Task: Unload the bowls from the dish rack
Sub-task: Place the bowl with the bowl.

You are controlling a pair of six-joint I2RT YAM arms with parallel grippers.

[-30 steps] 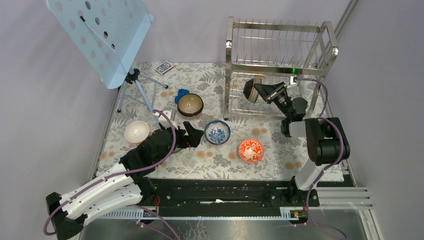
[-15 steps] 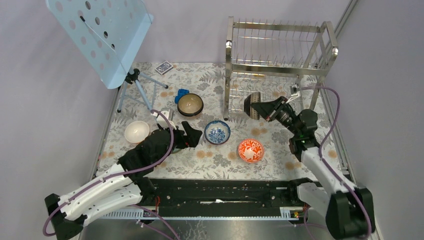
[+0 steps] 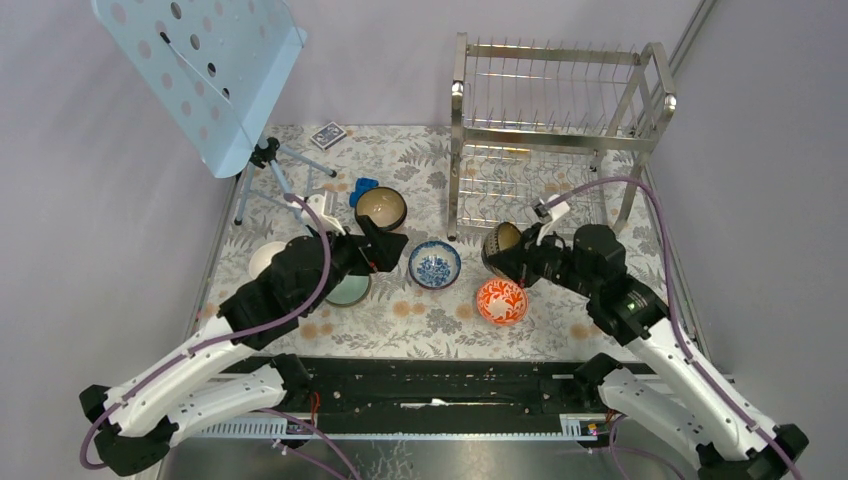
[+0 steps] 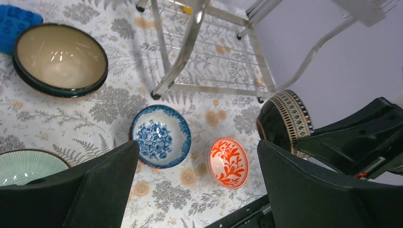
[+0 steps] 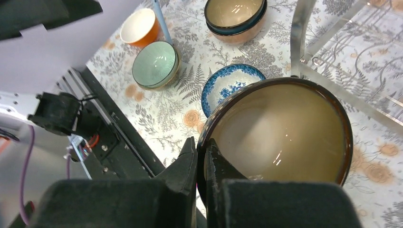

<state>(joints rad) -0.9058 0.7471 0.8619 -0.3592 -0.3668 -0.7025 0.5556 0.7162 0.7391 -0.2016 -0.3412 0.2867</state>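
Dish rack: upright at the far right of the floral cloth.
Left gripper: jaws spread wide, holding nothing, above the cloth between the pale green bowl and the blue-and-white bowl.
Right gripper: fingers pinched on the rim of the dark brown bowl, in front of the rack, apparently off the cloth, just beside the orange-red bowl.
Second brown bowl, white bowl: on the cloth, left of the rack.

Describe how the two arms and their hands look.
The left arm and right arm have white lower links and black upper links, each trailed by a looping purple cable. The left hand and right hand are black, with two blocky fingers.
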